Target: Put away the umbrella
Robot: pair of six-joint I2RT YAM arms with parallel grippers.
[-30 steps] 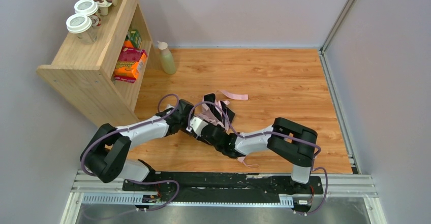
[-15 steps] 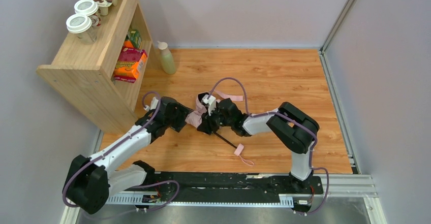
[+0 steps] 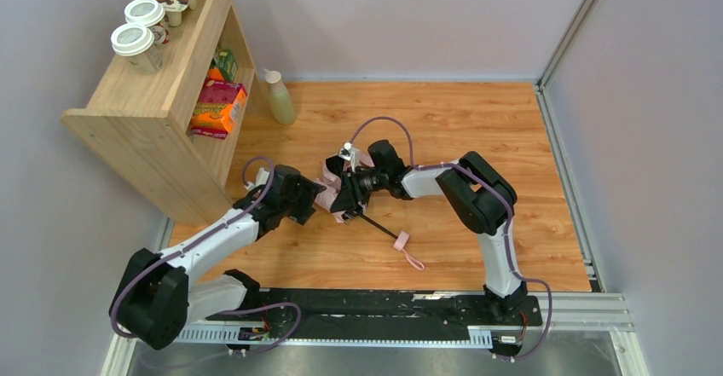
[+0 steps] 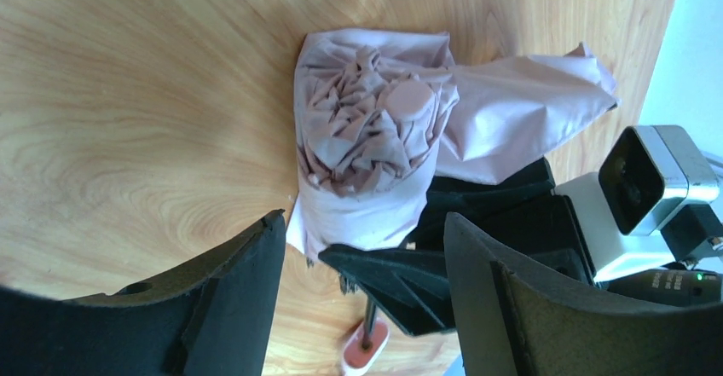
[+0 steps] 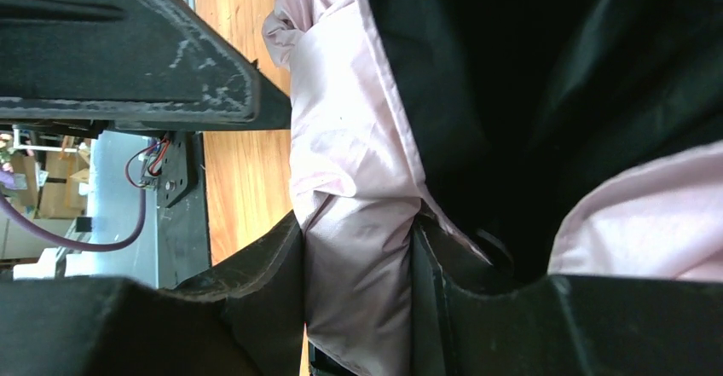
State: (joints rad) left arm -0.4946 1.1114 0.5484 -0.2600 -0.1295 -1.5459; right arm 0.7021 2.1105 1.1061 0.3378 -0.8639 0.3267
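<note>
Just right of the wooden shelf (image 3: 145, 103), the left pincer (image 3: 317, 197) has just sprung wide open and empty, leaving the umbrella (image 4: 371, 150), bunched pink on the tabletop (image 3: 477, 129), pinched by its fabric in the right pincer (image 5: 358, 240) alone, so tidying it seems unfinished.

- Overhead view: bright, even, diffuse light. The worktop (image 3: 477, 129) carries only faint, short shadows, and everything is sharp.
- Left wrist view: bright. The wood grain bows toward the edges (wide lens). The left end effector (image 4: 364, 222) looks dark and soft-focus, while the umbrella (image 4: 367, 137) just beyond it is crisp.
- Right wrist view: dim and high in contrast. The right end effector (image 5: 358, 248) is near-black and blurred. The pink fabric between its jaws is well lit, with the umbrella's black lining to its right.
</note>
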